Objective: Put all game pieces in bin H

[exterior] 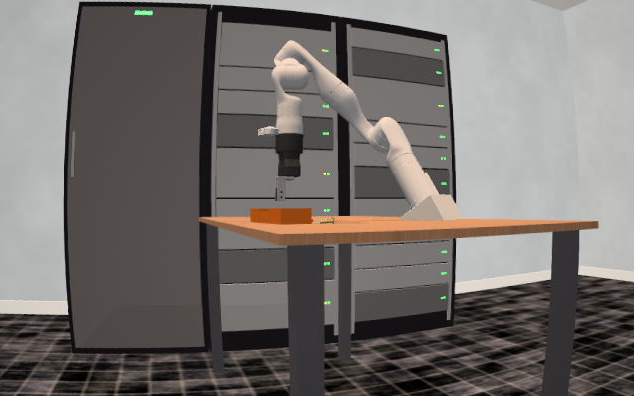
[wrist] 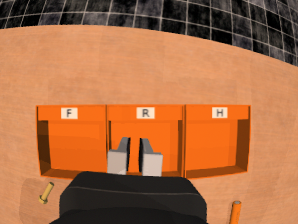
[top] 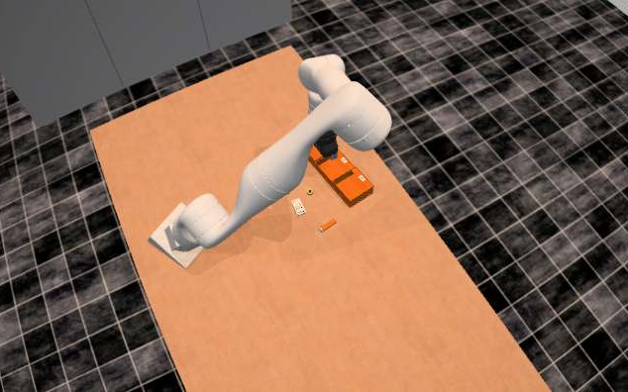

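Three joined orange bins stand near the table's far edge, marked F, R and H; in the overhead view they show as one orange row. My gripper hangs above the middle bin R, fingers pointing down, nearly together, with nothing visible between them. In the side view its fingertips are just above the bins. A white spotted game piece lies flat on the table beside the bins. I see nothing inside bin H.
A small orange cylinder lies near the H end and also shows in the wrist view. A small brass nut lies by the bins. A yellowish small piece lies near the F end. The arm's base stands at the table's left.
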Tool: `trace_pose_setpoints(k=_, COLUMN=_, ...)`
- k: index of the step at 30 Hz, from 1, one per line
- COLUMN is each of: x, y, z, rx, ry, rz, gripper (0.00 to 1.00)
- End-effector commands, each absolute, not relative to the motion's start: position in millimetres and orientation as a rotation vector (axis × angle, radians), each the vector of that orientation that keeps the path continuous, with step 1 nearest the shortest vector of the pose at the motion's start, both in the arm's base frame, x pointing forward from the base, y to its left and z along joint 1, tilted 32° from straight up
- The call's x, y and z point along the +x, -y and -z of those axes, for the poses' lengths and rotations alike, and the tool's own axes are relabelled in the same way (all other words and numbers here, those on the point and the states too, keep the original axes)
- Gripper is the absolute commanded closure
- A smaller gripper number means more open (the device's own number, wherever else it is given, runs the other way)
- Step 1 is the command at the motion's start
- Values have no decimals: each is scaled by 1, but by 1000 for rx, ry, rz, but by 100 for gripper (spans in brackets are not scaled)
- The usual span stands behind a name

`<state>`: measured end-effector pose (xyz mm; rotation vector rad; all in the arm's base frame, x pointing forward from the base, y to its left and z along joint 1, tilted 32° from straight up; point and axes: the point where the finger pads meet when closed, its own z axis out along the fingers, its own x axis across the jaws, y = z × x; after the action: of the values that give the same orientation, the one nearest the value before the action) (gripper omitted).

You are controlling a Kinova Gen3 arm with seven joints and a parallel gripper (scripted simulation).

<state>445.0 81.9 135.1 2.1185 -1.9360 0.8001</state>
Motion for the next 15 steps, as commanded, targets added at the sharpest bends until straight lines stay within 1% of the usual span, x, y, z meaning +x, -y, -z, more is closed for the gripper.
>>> trace_pose_setpoints(k=1, x=445, y=-77, z=-127, rx=2114, ry=1931, rz=-793, gripper=69)
trace_pose_setpoints(k=15, x=454, y=-62, z=-100, rx=2114, ry=1931, rz=-793, gripper=69)
